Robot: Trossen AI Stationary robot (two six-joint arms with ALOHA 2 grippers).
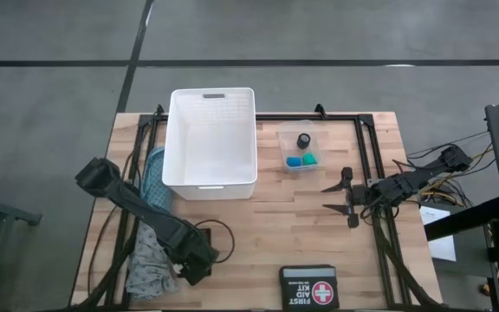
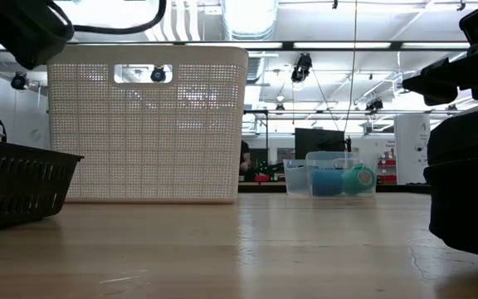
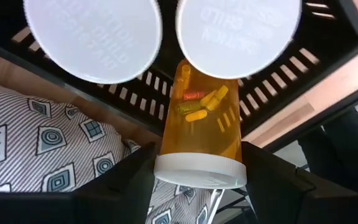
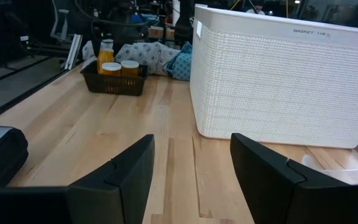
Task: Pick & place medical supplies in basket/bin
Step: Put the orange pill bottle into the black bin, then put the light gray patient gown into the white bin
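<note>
An orange pill bottle (image 3: 202,121) with a white cap sits between the fingers of my left gripper (image 3: 199,180), which is shut on it and points down over a small black slatted basket (image 3: 303,56) near the table's front left (image 1: 199,247). Two more white-capped bottles (image 3: 92,37) (image 3: 238,34) stand in that black basket. A patterned cloth (image 3: 36,149) lies beside it on the table. The large white basket (image 1: 210,139) stands at the far middle. My right gripper (image 1: 340,198) hangs open at the right, holding nothing. My left gripper pinches the pill bottle at its white cap (image 3: 201,172), one finger on each side. The fingers come from above, pointing steeply down. The bottle hangs cap up below them, its bottom toward the black basket's slatted wall. Whether the bottom rests on anything, I cannot tell.
A small clear tub (image 1: 301,149) holding black, blue and green pieces stands right of the white basket. A black FIRST AID KIT case (image 1: 308,286) lies at the front edge. Bare wood lies between the white basket and the case.
</note>
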